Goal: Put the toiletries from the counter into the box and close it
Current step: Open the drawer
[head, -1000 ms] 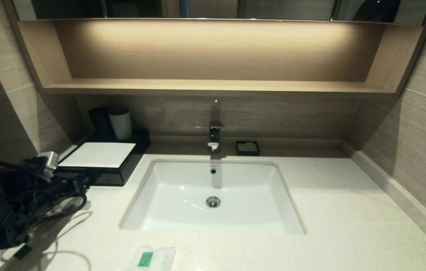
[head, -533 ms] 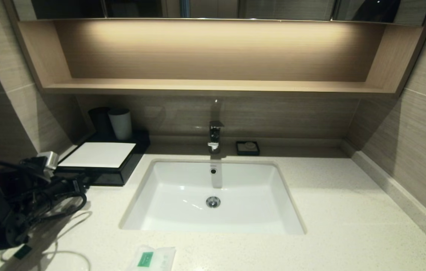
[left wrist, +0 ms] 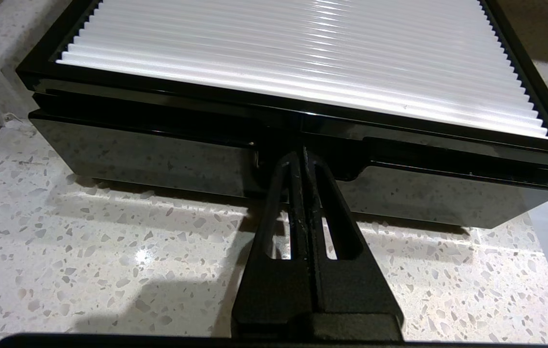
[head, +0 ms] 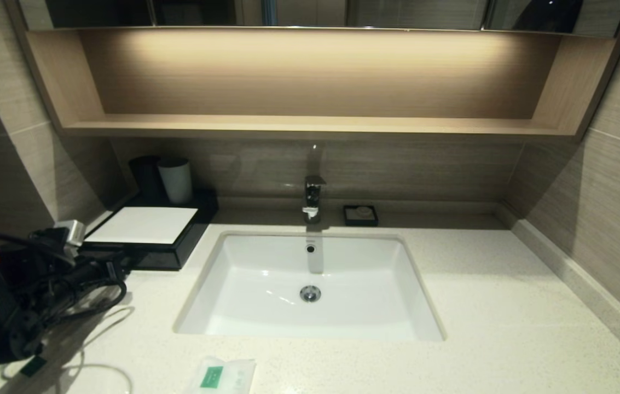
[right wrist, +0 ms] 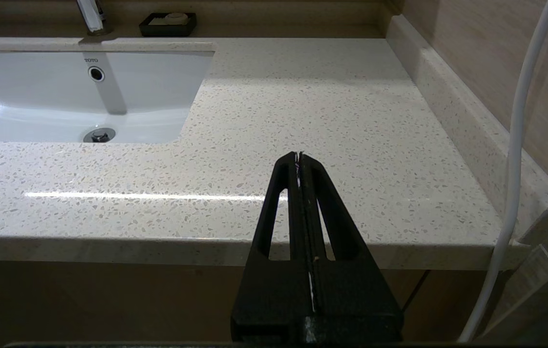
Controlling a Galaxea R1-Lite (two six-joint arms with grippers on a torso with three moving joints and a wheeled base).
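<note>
Readable text: "TOTO" printed on the back wall of the white rectangular inset sink (right wrist: pixel 37 96), just above the overflow hole. The small flat white sachet (head: pixel 222 375) at the counter's front edge carries a green square label; its print is too small to read.

Low black rectangular box (left wrist: pixel 278 145) with a ribbed white top panel sits at the back left of the pale cream speckled stone countertop (head: pixel 506 306), left of the sink. Front drawer looks pushed in or nearly so; contents not visible. Behind the box stand a grey cup (head: pixel 175 179) and a dark cup beside it. Small black soap dish (head: pixel 360 215) right of the chrome tap (head: pixel 312 198) holds a pale round bar.

Left gripper (left wrist: pixel 301 157): fingers pressed together, nothing held, tips at the centre notch of the box's drawer front, touching or just short of it, can't tell which.

Right gripper (right wrist: pixel 299 157): fingers together, empty, parked off the counter's front edge at the right, well apart from the box. No toothbrushes visible in any view.
</note>
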